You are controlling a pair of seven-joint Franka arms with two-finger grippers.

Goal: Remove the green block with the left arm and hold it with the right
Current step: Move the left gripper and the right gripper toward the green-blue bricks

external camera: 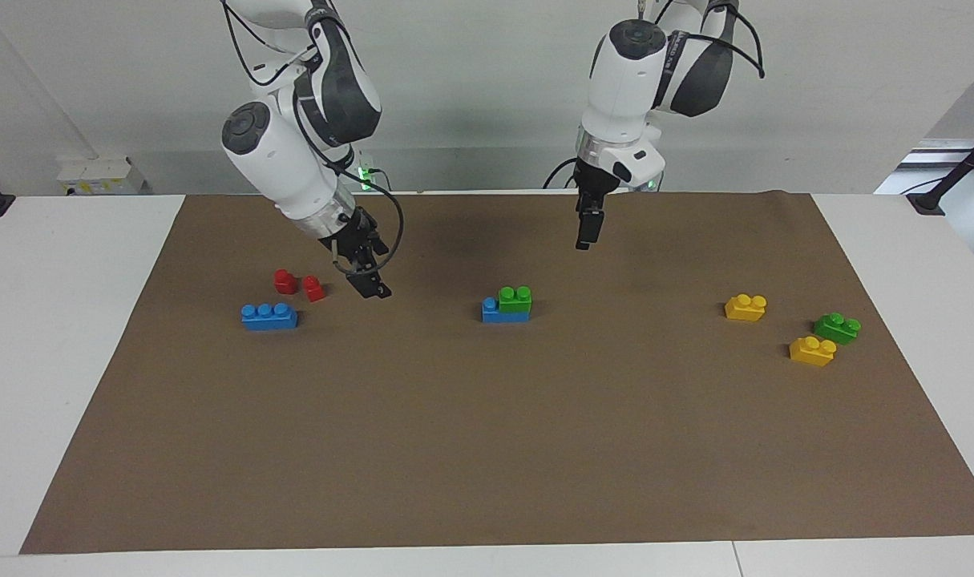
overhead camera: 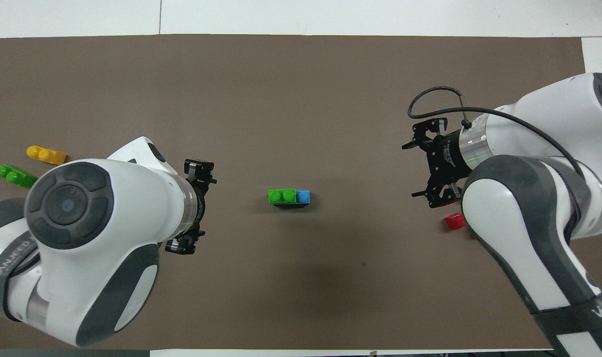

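A green block [external camera: 515,299] sits on a blue brick [external camera: 495,312] in the middle of the brown mat [external camera: 487,449]; in the overhead view the green block [overhead camera: 282,196] covers most of the blue brick [overhead camera: 303,197]. A second green block [external camera: 837,328] lies loose at the left arm's end, also seen from overhead [overhead camera: 16,175]. My left gripper [external camera: 587,234] hangs empty in the air over bare mat, toward the left arm's end from the stack. My right gripper [external camera: 371,286] hangs empty over the mat beside two red blocks.
Two red blocks [external camera: 285,281] [external camera: 313,288] and a longer blue brick [external camera: 269,316] lie at the right arm's end. Two yellow bricks [external camera: 745,307] [external camera: 812,351] lie by the loose green block. One red block [overhead camera: 455,221] and one yellow brick [overhead camera: 46,154] show from overhead.
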